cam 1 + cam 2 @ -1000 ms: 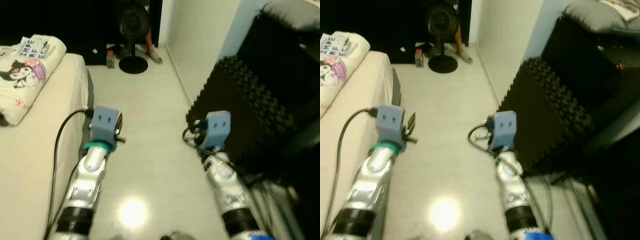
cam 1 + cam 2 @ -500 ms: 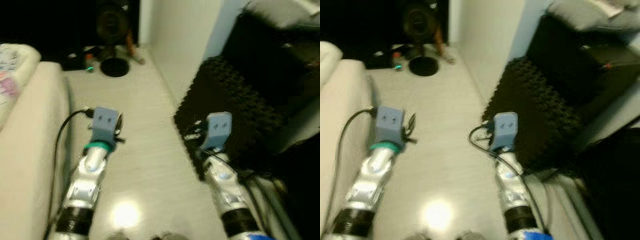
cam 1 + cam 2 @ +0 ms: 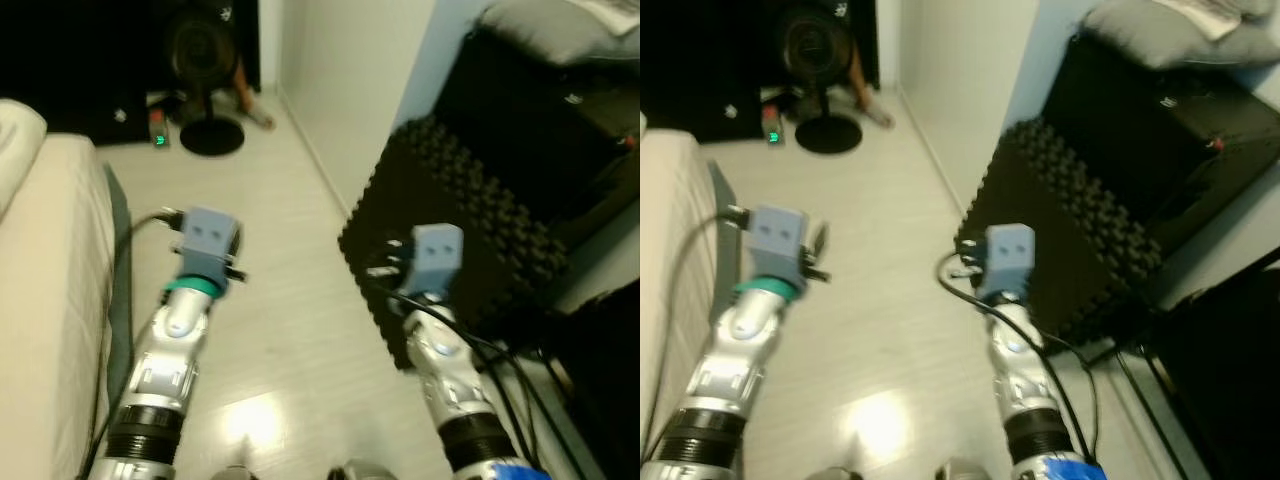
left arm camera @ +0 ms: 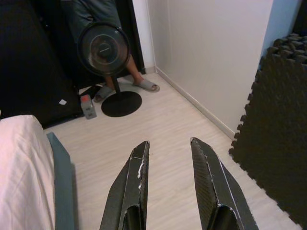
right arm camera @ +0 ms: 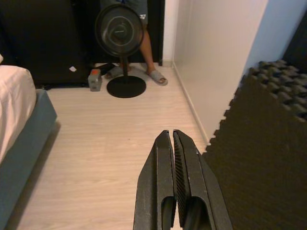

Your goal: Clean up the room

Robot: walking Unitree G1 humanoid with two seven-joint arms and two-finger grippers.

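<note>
Both arms are held out in front of me over a pale wooden floor (image 3: 290,300). My left gripper (image 4: 169,144) is open, its two black fingers apart with nothing between them. My right gripper (image 5: 172,133) is shut, its fingers pressed together and holding nothing. A small grey box with a red top (image 4: 87,106) stands on the floor beside the fan's base. In the eye views the blue wrist housings of the left arm (image 3: 207,237) and right arm (image 3: 436,256) hide the fingers.
A bed (image 3: 40,290) with white sheet and teal frame runs along my left. Stacked black foam mats (image 3: 450,220) lean at the right, dark furniture behind them. A black standing fan (image 5: 119,33) stands at the corridor's far end, a person's legs in slippers (image 5: 153,72) behind it. A white wall (image 4: 206,57) is right.
The whole picture has shifted: the camera has turned right, so the bed and its pillow slid off to the left. Both arms keep the same pose.
</note>
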